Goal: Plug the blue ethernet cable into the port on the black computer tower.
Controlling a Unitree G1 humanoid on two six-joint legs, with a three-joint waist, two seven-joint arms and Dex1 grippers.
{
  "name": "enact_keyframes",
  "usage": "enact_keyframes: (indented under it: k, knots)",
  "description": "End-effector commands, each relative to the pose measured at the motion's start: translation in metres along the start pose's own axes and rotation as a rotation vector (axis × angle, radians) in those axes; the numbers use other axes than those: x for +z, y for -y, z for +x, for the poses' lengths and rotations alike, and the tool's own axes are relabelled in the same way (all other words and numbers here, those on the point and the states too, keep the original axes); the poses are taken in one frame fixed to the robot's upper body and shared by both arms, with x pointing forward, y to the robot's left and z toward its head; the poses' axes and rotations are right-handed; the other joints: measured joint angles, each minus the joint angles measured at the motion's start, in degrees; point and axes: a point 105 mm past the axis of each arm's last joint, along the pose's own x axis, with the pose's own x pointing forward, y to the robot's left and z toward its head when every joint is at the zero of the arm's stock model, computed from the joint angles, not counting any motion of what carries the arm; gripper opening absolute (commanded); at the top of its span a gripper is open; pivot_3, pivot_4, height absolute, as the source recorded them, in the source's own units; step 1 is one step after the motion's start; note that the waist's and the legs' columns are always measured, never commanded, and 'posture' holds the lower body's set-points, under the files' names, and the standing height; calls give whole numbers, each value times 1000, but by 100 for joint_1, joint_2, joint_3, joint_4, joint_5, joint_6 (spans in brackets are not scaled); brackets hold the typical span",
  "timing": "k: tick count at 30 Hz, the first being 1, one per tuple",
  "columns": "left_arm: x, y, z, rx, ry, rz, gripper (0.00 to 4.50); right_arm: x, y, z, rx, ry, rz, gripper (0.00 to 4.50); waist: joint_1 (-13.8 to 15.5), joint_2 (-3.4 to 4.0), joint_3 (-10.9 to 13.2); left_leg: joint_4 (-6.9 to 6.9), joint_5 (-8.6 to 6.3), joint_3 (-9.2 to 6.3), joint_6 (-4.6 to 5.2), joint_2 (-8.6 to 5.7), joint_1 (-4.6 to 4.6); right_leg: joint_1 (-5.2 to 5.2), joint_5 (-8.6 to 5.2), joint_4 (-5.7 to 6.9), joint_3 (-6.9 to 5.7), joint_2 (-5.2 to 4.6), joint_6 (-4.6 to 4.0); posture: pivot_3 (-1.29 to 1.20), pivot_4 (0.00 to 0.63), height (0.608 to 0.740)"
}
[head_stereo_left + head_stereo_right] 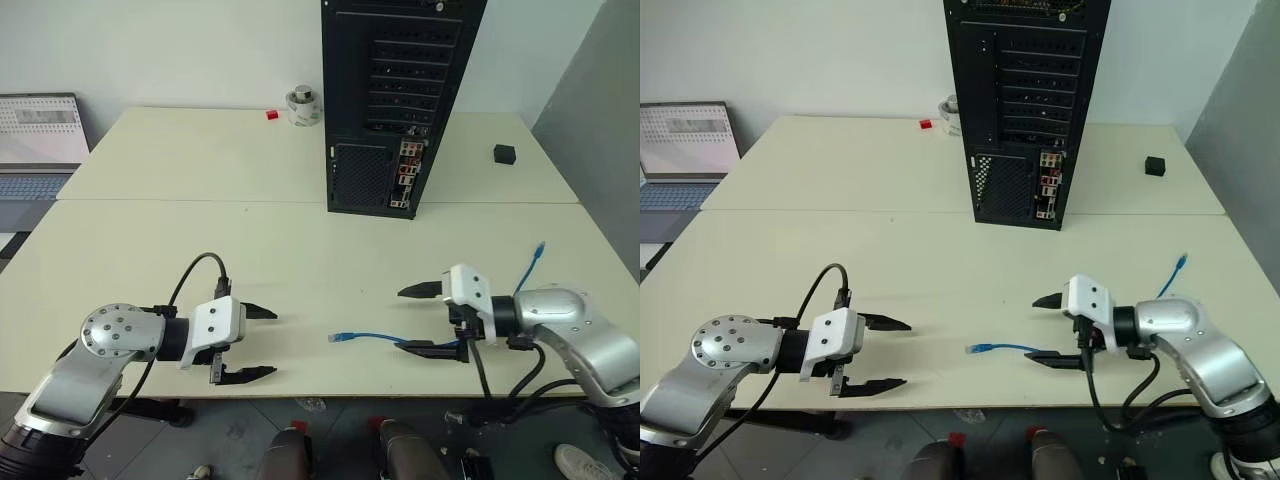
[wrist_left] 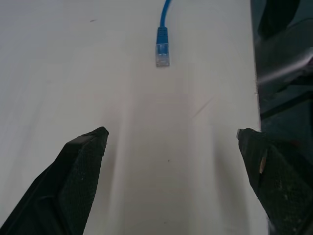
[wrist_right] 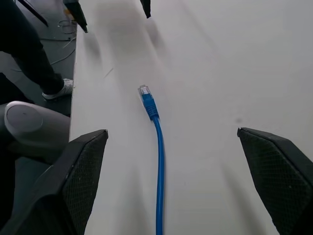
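The blue ethernet cable lies on the cream table near its front edge. Its near plug points toward my left gripper, and its far end curls up at the right. My left gripper is open and aimed at that plug from a short gap away. My right gripper is also open and hovers over the cable, with one finger on each side and no contact. The black computer tower stands upright at the back of the table. Its port strip faces me.
A small black cube sits right of the tower. A round silver object and a red block sit left of it. A laptop stands at the far left. The table's front edge runs just below both grippers.
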Motion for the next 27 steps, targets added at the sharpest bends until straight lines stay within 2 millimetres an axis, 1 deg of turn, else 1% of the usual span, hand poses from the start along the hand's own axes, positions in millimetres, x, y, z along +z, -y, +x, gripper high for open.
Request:
enact_keyframes:
  k: [1, 5, 9, 13, 18, 23, 26, 27]
  knots:
    - [1, -2, 0, -4, -13, 44, 4496, 0, 2, 12, 15, 4, -51, 4500, -1, 0, 0, 0, 0, 1, 0, 0, 0, 0, 0, 0, 0, 0, 0, 0, 150, 740]
    - [1, -2, 2, -2, -15, 64, 4496, 0, 4, 28, 29, 24, -53, 4500, -1, 0, 0, 0, 0, -1, 0, 0, 0, -1, 0, 2, 0, 0, 0, 0, 150, 740]
    - [2, -2, 2, 2, 0, 58, 4496, -8, 1, 42, 49, 15, -65, 4500, -1, 0, 0, 0, 0, -4, 0, 1, 0, -2, 0, 3, -3, 1, -1, 0, 150, 740]
    - [5, -5, 3, 9, 18, 46, 4500, -18, 0, 50, 59, -19, -103, 3811, -2, 0, 0, 1, 0, -4, 0, 0, 0, -1, 0, 4, -3, 0, -1, 0, 150, 740]
    - [8, -6, 4, 4, 36, 35, 4500, -23, 2, 55, 55, -40, -132, 2481, -2, 0, 0, 1, 0, -4, 0, 0, 0, -2, 0, 4, -3, 0, -1, 0, 150, 740]
    - [9, -8, 5, 9, 39, 25, 4500, -22, 1, 56, 52, -38, -133, 1247, -1, 0, 0, 1, 0, -7, 0, 1, 1, -2, 0, 5, -3, 1, -1, 0, 150, 740]
    - [8, -8, 7, 15, 45, 23, 4500, -23, 3, 56, 43, -41, -139, 377, -1, 0, 0, 1, 0, -8, 0, 0, 1, -2, 1, 5, -3, 1, -1, 0, 150, 740]
    - [8, -9, 8, 19, 46, 22, 4500, -22, 3, 56, 42, -41, -142, 201, -1, 0, 0, 1, 0, -9, 0, 0, 1, -1, 1, 5, -3, 1, -1, 0, 150, 740]
